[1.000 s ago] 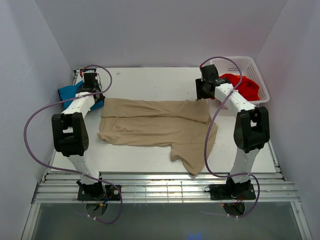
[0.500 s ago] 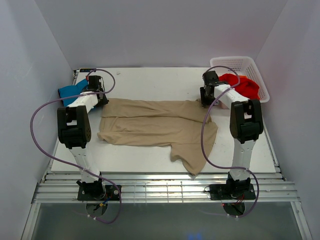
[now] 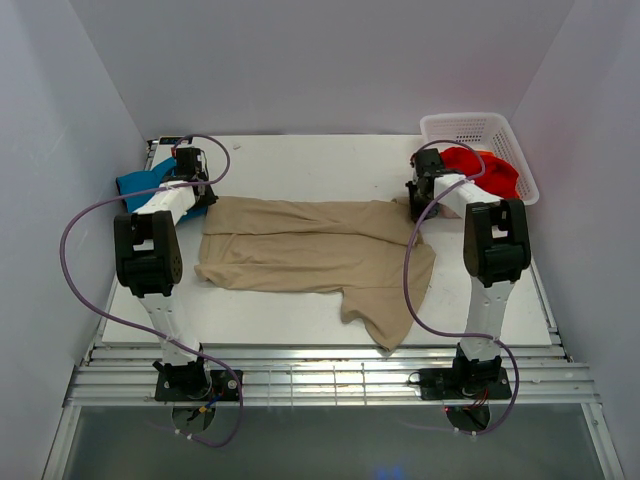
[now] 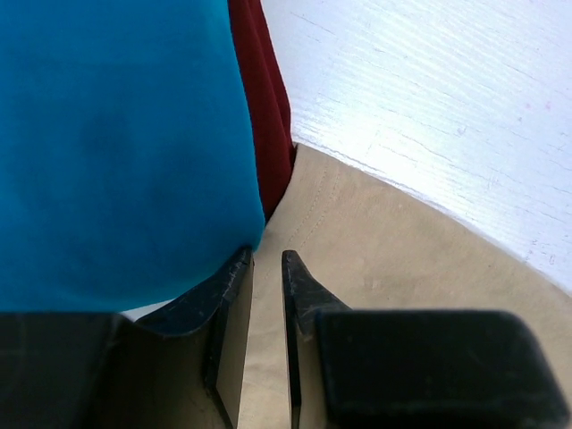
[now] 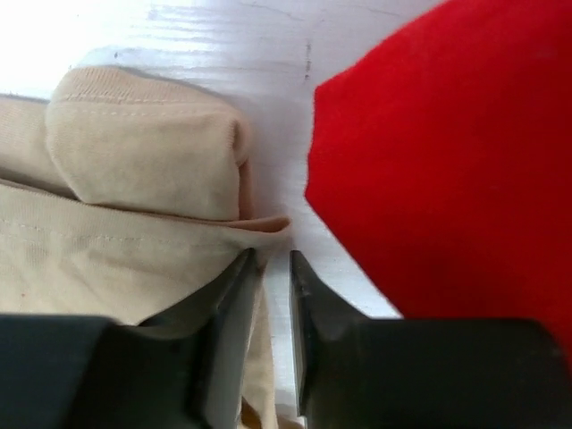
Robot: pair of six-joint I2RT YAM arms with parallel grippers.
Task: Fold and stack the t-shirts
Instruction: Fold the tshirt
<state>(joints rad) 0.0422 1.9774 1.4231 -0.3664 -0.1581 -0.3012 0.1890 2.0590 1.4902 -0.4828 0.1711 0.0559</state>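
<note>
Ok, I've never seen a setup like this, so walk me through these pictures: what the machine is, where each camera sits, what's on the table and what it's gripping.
The machine is two robot arms bolted at the near edge of a table: the left arm and the right arm. The wide picture looks down from above and behind them. The two close-ups come from a camera on each wrist, and the dark prongs at the bottom are that arm's jaws. A tan shirt lies spread in the middle. A blue shirt sits far left, with a dark red shirt peeking out beside it. A bright red shirt spills from a basket far right. Both pairs of jaws are nearly closed at the tan shirt's far corners, but not gripping it.
</note>
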